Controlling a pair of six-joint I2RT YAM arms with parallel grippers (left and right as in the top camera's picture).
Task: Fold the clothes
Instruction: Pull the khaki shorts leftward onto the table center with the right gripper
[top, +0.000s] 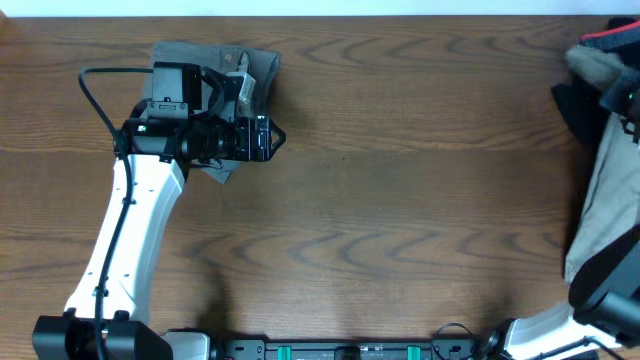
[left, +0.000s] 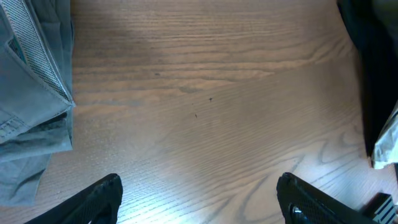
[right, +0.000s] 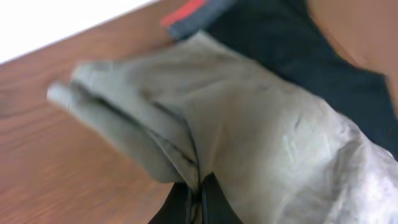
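Note:
The grey shorts (top: 258, 66) lie folded at the table's back left, partly under my left arm; in the left wrist view the shorts (left: 31, 93) fill the left edge. My left gripper (top: 276, 137) (left: 199, 190) hovers just right of them, open, with bare wood between its fingers (left: 99, 199). At the far right the pale khaki trousers (top: 602, 190) hang partly lifted from my right gripper. My right gripper (right: 199, 190) is shut on a fold of the trousers (right: 249, 124), pinching the cloth between its black fingertips.
Dark garments (top: 577, 105) (right: 298, 43), one with a red stripe (right: 186, 12), lie beside and under the trousers at the back right. The right arm (top: 610, 285) covers the table's front right corner. The table's far edge (right: 62, 37) runs close behind the clothes.

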